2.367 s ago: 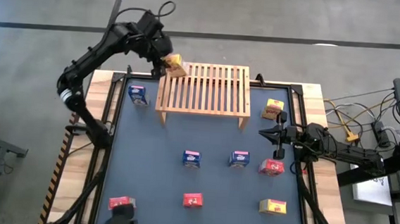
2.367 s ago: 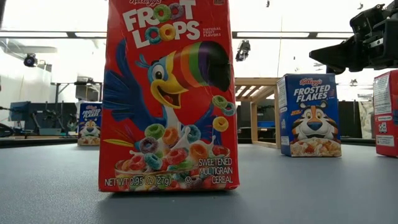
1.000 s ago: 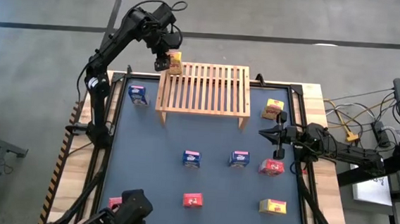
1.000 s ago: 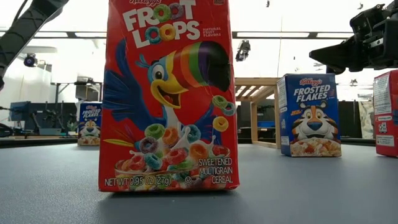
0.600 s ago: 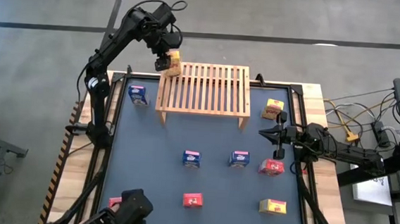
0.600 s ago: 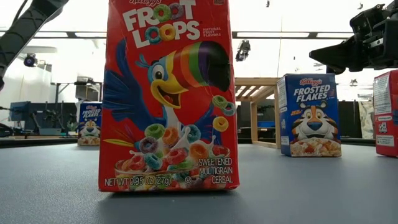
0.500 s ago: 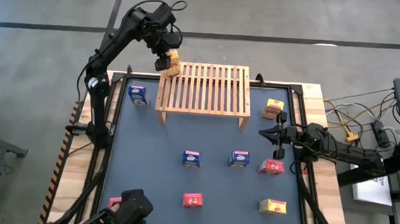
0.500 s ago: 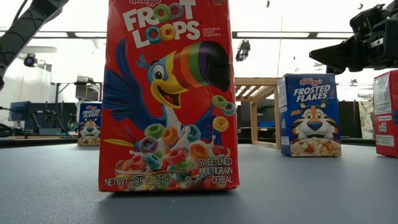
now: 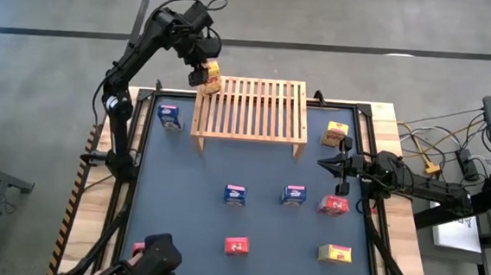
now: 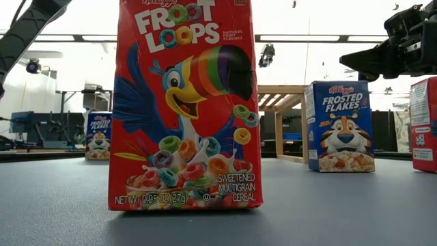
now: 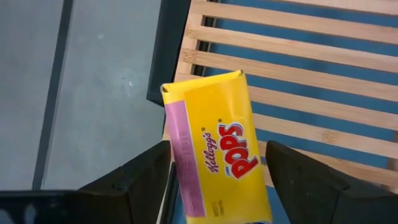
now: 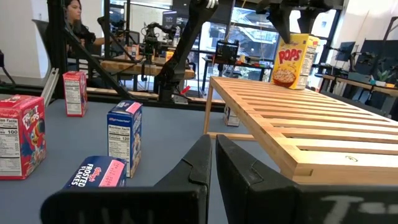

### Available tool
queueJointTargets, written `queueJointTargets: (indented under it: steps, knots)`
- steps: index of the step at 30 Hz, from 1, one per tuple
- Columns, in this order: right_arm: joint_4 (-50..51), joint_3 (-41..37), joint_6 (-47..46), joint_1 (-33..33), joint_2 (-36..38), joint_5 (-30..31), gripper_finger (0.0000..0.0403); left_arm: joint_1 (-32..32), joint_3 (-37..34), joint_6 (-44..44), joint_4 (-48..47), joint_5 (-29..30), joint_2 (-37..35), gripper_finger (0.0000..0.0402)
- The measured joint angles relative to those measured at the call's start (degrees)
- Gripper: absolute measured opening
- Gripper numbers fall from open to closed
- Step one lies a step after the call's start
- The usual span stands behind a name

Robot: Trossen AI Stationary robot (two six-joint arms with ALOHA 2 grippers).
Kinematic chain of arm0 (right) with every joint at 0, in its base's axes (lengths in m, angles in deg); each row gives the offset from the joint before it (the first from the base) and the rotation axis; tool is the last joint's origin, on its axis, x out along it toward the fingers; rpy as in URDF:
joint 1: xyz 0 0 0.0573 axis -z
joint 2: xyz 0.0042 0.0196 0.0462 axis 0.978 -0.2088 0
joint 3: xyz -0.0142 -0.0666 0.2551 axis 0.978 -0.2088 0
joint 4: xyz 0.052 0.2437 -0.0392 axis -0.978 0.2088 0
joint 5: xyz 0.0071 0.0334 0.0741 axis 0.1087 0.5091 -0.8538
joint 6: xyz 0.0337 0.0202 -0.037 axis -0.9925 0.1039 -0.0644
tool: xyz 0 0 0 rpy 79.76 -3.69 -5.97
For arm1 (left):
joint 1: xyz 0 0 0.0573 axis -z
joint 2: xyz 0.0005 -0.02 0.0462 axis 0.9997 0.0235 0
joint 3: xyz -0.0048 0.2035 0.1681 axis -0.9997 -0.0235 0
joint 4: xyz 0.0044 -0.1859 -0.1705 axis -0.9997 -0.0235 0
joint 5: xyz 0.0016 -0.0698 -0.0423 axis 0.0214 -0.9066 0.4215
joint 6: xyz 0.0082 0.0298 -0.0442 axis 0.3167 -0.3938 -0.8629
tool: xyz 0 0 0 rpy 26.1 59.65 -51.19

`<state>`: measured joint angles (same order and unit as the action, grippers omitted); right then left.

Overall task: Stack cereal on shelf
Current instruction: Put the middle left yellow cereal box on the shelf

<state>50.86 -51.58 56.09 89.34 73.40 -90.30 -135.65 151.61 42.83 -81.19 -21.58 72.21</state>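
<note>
Standing upright on the shelf, at its eleven-o'clock corner, is a yellow Pops box. The left gripper hangs right above it with its fingers spread apart, one on either side of the box with a gap showing, not clamped on it. The other cereal boxes sit scattered on the dark table below the shelf, a blue box at nine o'clock of it. The right gripper, pressed together and empty, waits near the table's three-o'clock edge beside another yellow box.
</note>
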Motion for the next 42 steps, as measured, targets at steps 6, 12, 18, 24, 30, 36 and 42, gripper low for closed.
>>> queueJointTargets:
  steps: [6,12,18,24,30,36,42]
  knots:
    - [0.0,-0.01,0.0,0.0,0.0,0.01,0.0013,-0.04,-0.02,0.03,-0.03,0.17,-3.04,0.0244]
    - [0.0,-0.01,0.0,0.0,0.0,0.0,0.0013,-0.07,0.0,-0.45,-0.03,0.14,-6.86,0.0244]
    - [0.0,0.01,0.0,0.0,0.0,-0.01,0.0013,-1.84,-0.38,-1.07,1.15,-10.93,-10.6,0.0244]
    - [0.0,-0.01,0.0,0.0,0.0,0.0,0.0013,-4.5,-6.84,-0.66,5.93,-20.8,-15.65,0.024]
    - [0.0,0.01,0.0,0.0,0.0,-0.01,0.0013,-6.17,-24.8,-1.36,17.53,-20.28,-24.86,0.0228]
    - [0.0,0.01,0.0,0.0,0.0,-0.01,0.0013,-7.65,-46.21,-3.82,36.54,-18.14,-37.86,0.0217]
    - [0.0,0.0,0.0,0.0,0.0,-0.01,0.0013,-8.55,-64.59,-9.64,56.42,-16.31,-49.76,0.0214]
